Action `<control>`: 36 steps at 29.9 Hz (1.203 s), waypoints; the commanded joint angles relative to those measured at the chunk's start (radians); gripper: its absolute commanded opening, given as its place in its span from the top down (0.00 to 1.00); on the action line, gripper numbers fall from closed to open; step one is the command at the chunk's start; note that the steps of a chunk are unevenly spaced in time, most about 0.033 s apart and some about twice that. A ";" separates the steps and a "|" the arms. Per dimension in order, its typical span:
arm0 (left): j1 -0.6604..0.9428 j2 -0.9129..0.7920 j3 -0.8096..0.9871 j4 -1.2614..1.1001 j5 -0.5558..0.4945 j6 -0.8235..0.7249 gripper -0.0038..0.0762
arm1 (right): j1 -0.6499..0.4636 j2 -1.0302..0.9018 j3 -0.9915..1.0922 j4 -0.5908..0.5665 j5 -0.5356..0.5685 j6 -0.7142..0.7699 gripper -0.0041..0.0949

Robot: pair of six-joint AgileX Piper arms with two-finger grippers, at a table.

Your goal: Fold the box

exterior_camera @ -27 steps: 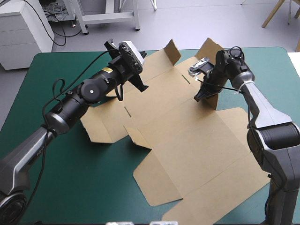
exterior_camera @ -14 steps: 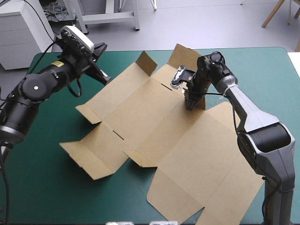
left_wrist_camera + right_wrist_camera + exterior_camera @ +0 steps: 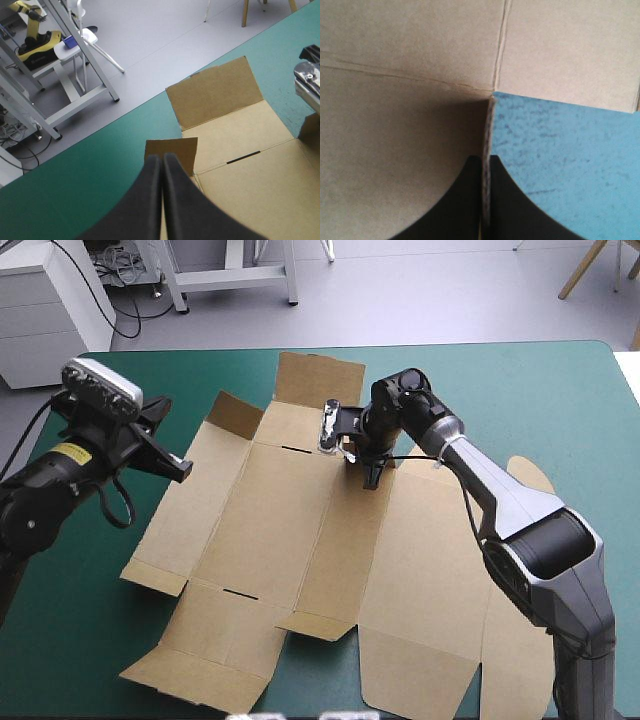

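Observation:
The brown box [image 3: 290, 530] lies as a flat cut sheet across the middle of the teal-green table, with one small flap [image 3: 235, 415] raised at its far left corner. My right gripper [image 3: 372, 478] points down at a flap edge near the sheet's far middle. In the right wrist view the right gripper [image 3: 486, 162] is shut on the box [image 3: 405, 100], the thin board edge held between the fingers. My left gripper [image 3: 182, 470] hovers shut just off the sheet's left side with nothing in it. The left wrist view shows the left gripper [image 3: 162, 160] and, ahead of it, the raised flap [image 3: 172, 150].
The sheet's near flaps [image 3: 200, 675] reach close to the table's near edge. Bare teal-green cover [image 3: 570, 400] lies at the far right, and more [image 3: 70, 640] at the near left. The right arm stretches over the sheet's right half.
The right gripper has dragged the sheet leftward and turned it. The left arm has pulled back to the left, off the board.

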 commanded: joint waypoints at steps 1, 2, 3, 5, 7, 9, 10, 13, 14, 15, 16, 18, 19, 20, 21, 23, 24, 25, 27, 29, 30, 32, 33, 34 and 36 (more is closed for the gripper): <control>0.000 -0.095 0.041 0.092 -0.079 -0.143 0.96 | 0.031 -0.062 -0.035 -0.002 -0.068 -0.029 0.98; 0.000 -0.114 0.063 0.134 -0.079 -0.183 0.96 | 0.038 -0.062 -0.035 -0.002 -0.075 -0.029 0.98; 0.000 -0.139 0.084 0.187 -0.079 -0.237 0.96 | 0.044 -0.062 -0.035 0.000 -0.083 -0.029 0.98; 0.000 -0.184 0.121 0.295 -0.079 -0.357 0.96 | 0.056 -0.062 -0.035 0.003 -0.093 -0.044 0.98; 0.000 -0.233 0.159 0.434 -0.067 -0.497 0.96 | 0.069 -0.062 -0.035 0.003 -0.106 -0.048 0.98; 0.000 -0.283 0.192 0.560 -0.047 -0.624 0.96 | 0.079 -0.062 -0.035 0.003 -0.123 -0.048 0.98; 0.000 -0.309 0.209 0.607 -0.029 -0.681 0.96 | 0.084 -0.062 -0.035 0.003 -0.134 -0.048 0.98; 0.000 -0.380 0.252 0.716 0.040 -0.794 0.96 | 0.097 -0.062 -0.035 0.007 -0.164 -0.054 0.98; 0.000 -0.402 0.265 0.741 0.056 -0.816 0.96 | 0.103 -0.060 -0.035 0.007 -0.171 -0.054 0.98; 0.000 -0.428 0.282 0.766 0.071 -0.841 0.96 | 0.108 -0.060 -0.035 0.014 -0.173 -0.054 0.98; 0.000 -0.456 0.299 0.787 0.087 -0.862 0.96 | 0.113 -0.060 -0.035 0.016 -0.174 -0.054 0.98; 0.000 -0.505 0.329 0.808 0.117 -0.889 0.96 | 0.121 -0.052 -0.035 0.032 -0.174 -0.054 0.98; 0.000 -0.528 0.347 0.816 0.123 -0.899 0.96 | 0.123 -0.044 -0.035 0.032 -0.179 -0.054 0.98; 0.000 -0.543 0.366 0.817 0.123 -0.906 0.96 | 0.123 -0.040 -0.035 0.034 -0.182 -0.054 0.98; 0.000 -0.564 0.383 0.817 0.123 -0.911 0.96 | 0.125 -0.032 -0.035 0.042 -0.182 -0.054 0.98; 0.000 -0.586 0.411 0.817 0.128 -0.927 0.96 | 0.125 -0.020 -0.035 0.050 -0.182 -0.054 0.98; 0.000 -0.593 0.421 0.817 0.131 -0.937 0.96 | 0.125 -0.015 -0.035 0.053 -0.182 -0.056 0.98; 0.000 -0.599 0.432 0.817 0.134 -0.944 0.96 | 0.125 -0.011 -0.035 0.053 -0.189 -0.056 0.98; 0.000 -0.603 0.447 0.817 0.143 -0.962 0.96 | 0.125 -0.006 -0.035 0.060 -0.202 -0.074 0.98; 0.000 -0.607 0.461 0.817 0.144 -0.962 0.96 | 0.127 -0.004 -0.035 0.067 -0.221 -0.095 0.98; 0.000 -0.607 0.462 0.817 0.144 -0.962 0.96 | 0.132 -0.004 -0.035 0.067 -0.228 -0.098 0.98; 0.000 -0.607 0.462 0.818 0.141 -0.962 0.96 | 0.136 -0.004 -0.035 0.072 -0.244 -0.098 0.98; 0.000 -0.607 0.462 0.820 0.141 -0.962 0.96 | 0.136 -0.004 -0.035 0.086 -0.247 -0.096 0.97; 0.000 -0.607 0.462 0.820 0.140 -0.962 0.96 | 0.136 -0.004 -0.035 0.101 -0.247 -0.096 0.95; 0.000 -0.607 0.462 0.820 0.139 -0.962 0.96 | 0.136 -0.004 -0.035 0.119 -0.247 -0.096 0.87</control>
